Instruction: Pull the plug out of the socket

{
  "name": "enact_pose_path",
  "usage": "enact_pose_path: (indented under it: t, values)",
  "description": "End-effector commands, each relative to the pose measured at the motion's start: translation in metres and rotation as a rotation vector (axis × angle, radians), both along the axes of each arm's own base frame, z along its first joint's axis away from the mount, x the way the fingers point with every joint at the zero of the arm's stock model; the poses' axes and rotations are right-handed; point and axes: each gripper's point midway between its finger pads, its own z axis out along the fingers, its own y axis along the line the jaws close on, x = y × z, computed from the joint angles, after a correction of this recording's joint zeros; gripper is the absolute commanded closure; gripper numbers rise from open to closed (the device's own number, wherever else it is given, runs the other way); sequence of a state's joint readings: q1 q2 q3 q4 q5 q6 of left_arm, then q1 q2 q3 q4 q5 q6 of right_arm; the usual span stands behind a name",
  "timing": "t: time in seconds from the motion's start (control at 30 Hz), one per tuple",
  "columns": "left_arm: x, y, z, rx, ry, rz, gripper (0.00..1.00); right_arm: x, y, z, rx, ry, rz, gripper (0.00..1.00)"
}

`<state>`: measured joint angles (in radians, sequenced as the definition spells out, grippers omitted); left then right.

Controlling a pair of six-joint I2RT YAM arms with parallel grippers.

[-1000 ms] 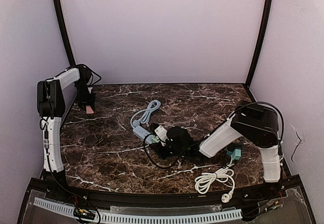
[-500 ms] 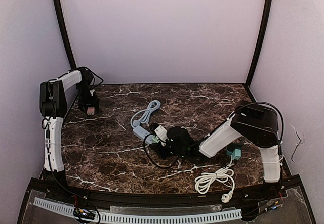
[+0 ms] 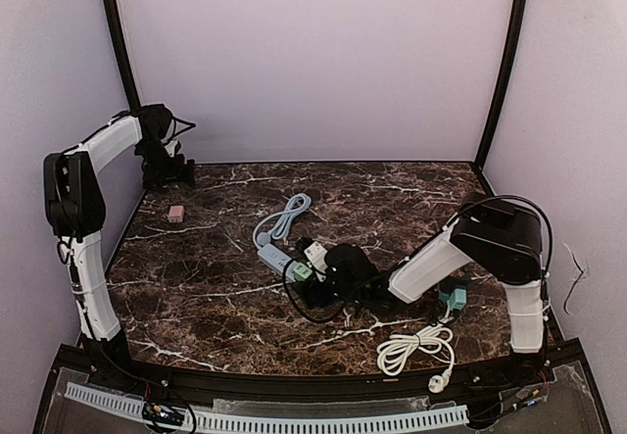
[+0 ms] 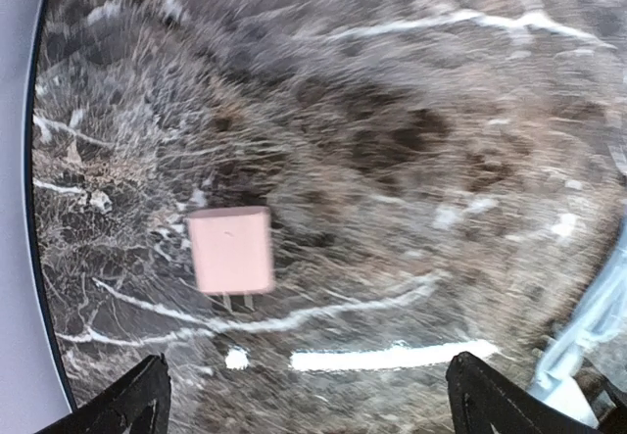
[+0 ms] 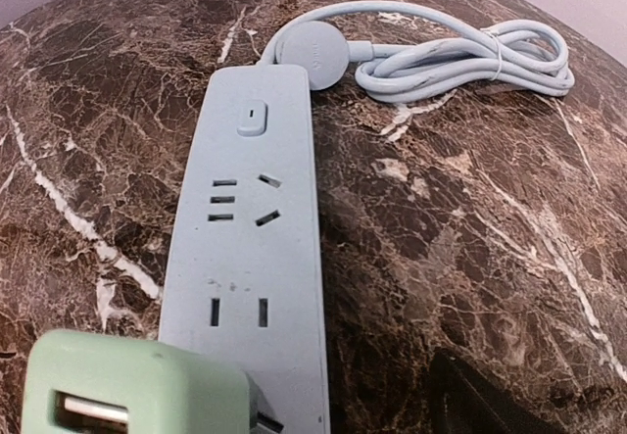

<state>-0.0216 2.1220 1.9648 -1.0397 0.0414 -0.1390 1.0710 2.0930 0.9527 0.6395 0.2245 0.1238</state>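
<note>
A pale blue socket strip [image 5: 245,248] lies on the marble, also in the top view as the strip [image 3: 274,256]. A green plug [image 5: 127,385] sits in its near end, seen from above as the plug [image 3: 302,270]. My right gripper [image 3: 315,279] is low at that end and open. One dark finger [image 5: 490,405] stands clear to the right of the strip; the other is hidden. A pink plug [image 4: 230,250] lies loose on the table, prongs showing, also seen from above [image 3: 176,214]. My left gripper [image 4: 318,409] hangs open above it, raised at the back left [image 3: 174,171].
The strip's coiled blue cable [image 5: 460,52] lies behind it. A teal adapter [image 3: 453,297] and a bundled white cable [image 3: 416,346] with its white plug [image 3: 438,383] lie at the front right. Walls close in the table on three sides.
My left gripper has opened, left the pink plug on the table and risen toward the back wall. The right gripper has opened beside the strip.
</note>
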Motion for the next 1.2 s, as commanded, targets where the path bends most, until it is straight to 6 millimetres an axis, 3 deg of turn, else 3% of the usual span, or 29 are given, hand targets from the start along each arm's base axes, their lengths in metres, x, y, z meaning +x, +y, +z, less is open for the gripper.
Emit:
enact_pose_path:
  t: [0.0, 0.03, 0.07, 0.1, 0.13, 0.17, 0.2, 0.23, 0.27, 0.3, 0.33, 0.37, 0.5, 0.7, 0.9, 1.07, 1.17]
  values:
    - [-0.014, -0.049, 0.05, -0.058, -0.153, -0.085, 0.01, 0.0, -0.011, 0.011, -0.004, 0.003, -0.021, 0.1]
    - [-0.022, -0.064, 0.054, -0.066, -0.171, -0.118, 0.01, -0.003, -0.011, 0.016, 0.01, 0.002, -0.014, 0.09]
    - [-0.032, -0.07, 0.044, -0.067, -0.152, -0.132, 0.01, -0.005, -0.013, 0.021, 0.027, -0.002, -0.011, 0.09]
    - [-0.036, -0.086, 0.058, -0.082, -0.206, -0.166, 0.01, -0.008, -0.015, 0.024, 0.039, 0.0, -0.004, 0.09]
    - [-0.046, -0.093, 0.049, -0.092, -0.189, -0.176, 0.01, -0.012, -0.02, 0.025, 0.045, 0.002, 0.0, 0.09]
    - [-0.05, -0.109, 0.064, -0.122, -0.247, -0.212, 0.01, -0.015, -0.024, 0.028, 0.059, -0.004, 0.0, 0.09]
    - [-0.06, -0.114, 0.053, -0.136, -0.229, -0.218, 0.01, -0.017, -0.028, 0.029, 0.065, -0.007, -0.003, 0.09]
    - [-0.063, -0.128, 0.07, -0.174, -0.292, -0.248, 0.01, -0.02, -0.032, 0.03, 0.07, -0.007, -0.004, 0.09]
    - [-0.074, -0.132, 0.06, -0.194, -0.275, -0.254, 0.01, -0.024, -0.036, 0.029, 0.073, -0.006, 0.0, 0.1]
    - [-0.079, -0.143, 0.074, -0.238, -0.323, -0.278, 0.01, -0.028, -0.038, 0.03, 0.082, -0.01, 0.008, 0.1]
    - [-0.084, -0.148, 0.07, -0.256, -0.336, -0.288, 0.01, -0.032, -0.042, 0.032, 0.091, -0.016, 0.012, 0.1]
    - [-0.093, -0.158, 0.08, -0.294, -0.364, -0.314, 0.01, -0.035, -0.043, 0.036, 0.102, -0.023, 0.017, 0.1]
    - [-0.121, -0.181, 0.082, -0.348, -0.402, -0.38, 0.02, -0.045, -0.047, 0.048, 0.135, -0.043, 0.03, 0.11]
    - [-0.158, -0.211, 0.051, -0.325, -0.36, -0.467, 0.08, -0.05, -0.052, 0.053, 0.146, -0.026, 0.039, 0.12]
    - [-0.188, -0.241, 0.017, -0.24, -0.345, -0.576, 0.17, -0.044, -0.072, 0.061, 0.188, 0.008, 0.009, 0.15]
    - [-0.212, -0.276, 0.007, -0.231, -0.377, -0.717, 0.23, -0.029, -0.091, 0.073, 0.226, 0.05, -0.047, 0.18]
    - [-0.216, -0.289, 0.005, -0.216, -0.392, -0.773, 0.24, -0.017, -0.1, 0.077, 0.261, 0.103, -0.077, 0.18]
